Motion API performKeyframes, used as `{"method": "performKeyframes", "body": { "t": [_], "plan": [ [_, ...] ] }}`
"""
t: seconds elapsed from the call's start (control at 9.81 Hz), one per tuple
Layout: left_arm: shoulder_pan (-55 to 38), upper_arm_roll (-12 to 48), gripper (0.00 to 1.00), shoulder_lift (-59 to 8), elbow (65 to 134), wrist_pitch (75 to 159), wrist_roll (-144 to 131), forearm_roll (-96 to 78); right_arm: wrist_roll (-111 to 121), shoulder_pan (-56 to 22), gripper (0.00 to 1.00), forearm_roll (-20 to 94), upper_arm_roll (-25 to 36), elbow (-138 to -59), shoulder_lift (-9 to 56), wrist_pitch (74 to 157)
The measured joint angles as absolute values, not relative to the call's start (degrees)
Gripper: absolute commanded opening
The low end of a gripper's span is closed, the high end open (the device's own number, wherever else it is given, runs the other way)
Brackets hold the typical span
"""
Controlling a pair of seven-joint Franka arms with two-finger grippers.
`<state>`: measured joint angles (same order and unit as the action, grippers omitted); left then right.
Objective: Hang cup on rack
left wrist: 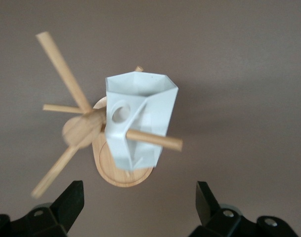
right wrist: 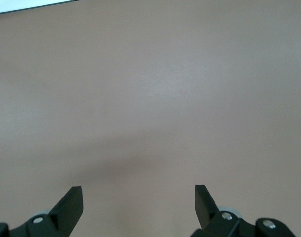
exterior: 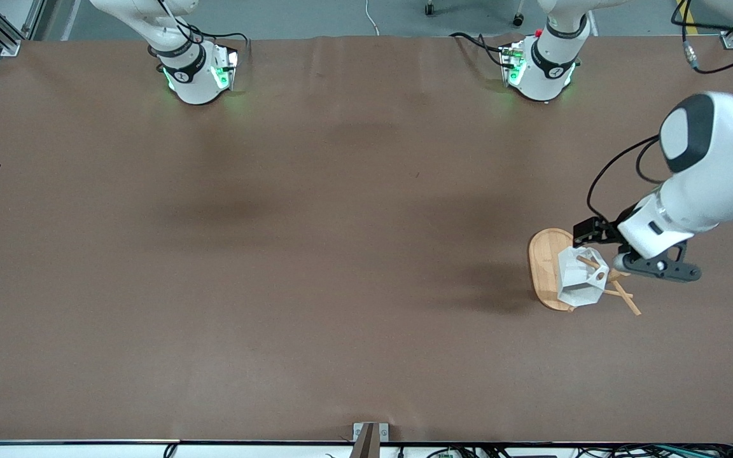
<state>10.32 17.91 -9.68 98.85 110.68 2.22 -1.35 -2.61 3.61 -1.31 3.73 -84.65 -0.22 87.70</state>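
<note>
The white faceted cup point(exterior: 579, 280) hangs by the hole in its handle on a slanted peg point(left wrist: 155, 139) of the bamboo rack point(exterior: 544, 261), which stands toward the left arm's end of the table. In the left wrist view the cup point(left wrist: 140, 118) sits over the oval base point(left wrist: 123, 175), beside the central post point(left wrist: 81, 129). My left gripper point(exterior: 624, 257) is open and empty, close beside the rack's pegs and apart from the cup; its fingers show in the left wrist view point(left wrist: 139, 202). My right gripper point(right wrist: 139, 205) is open and empty over bare table; the front view shows its arm's base and, at the left edge, a black part of the gripper.
Brown table surface point(exterior: 315, 254) spreads wide around the rack. Both arm bases point(exterior: 195, 70) stand along the edge farthest from the front camera. Several free pegs point(left wrist: 61, 69) stick out from the post.
</note>
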Motion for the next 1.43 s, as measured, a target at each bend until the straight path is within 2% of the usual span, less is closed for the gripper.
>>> {"method": "performKeyframes", "body": {
  "t": [0.41,0.61,0.82,1.43],
  "plan": [
    [10.05,15.72,1.00,0.71,97.79,102.08,2.18,-1.28,-2.60,4.32,1.00,-1.30,3.80,-84.66,-0.19,87.70],
    [6.88,11.95,1.00,3.58,96.34,94.05,2.19,-1.29,-2.60,4.46,1.00,-1.30,3.80,-84.66,-0.18,87.72],
    [4.59,10.74,1.00,5.77,96.15,89.29,2.19,-1.29,-2.60,4.74,1.00,-1.29,3.80,-84.67,-0.17,87.74],
    [3.26,10.40,1.00,7.65,96.01,88.43,2.18,-1.24,-2.60,4.78,1.00,-1.28,3.68,-84.67,-0.17,87.72]
  ]
}}
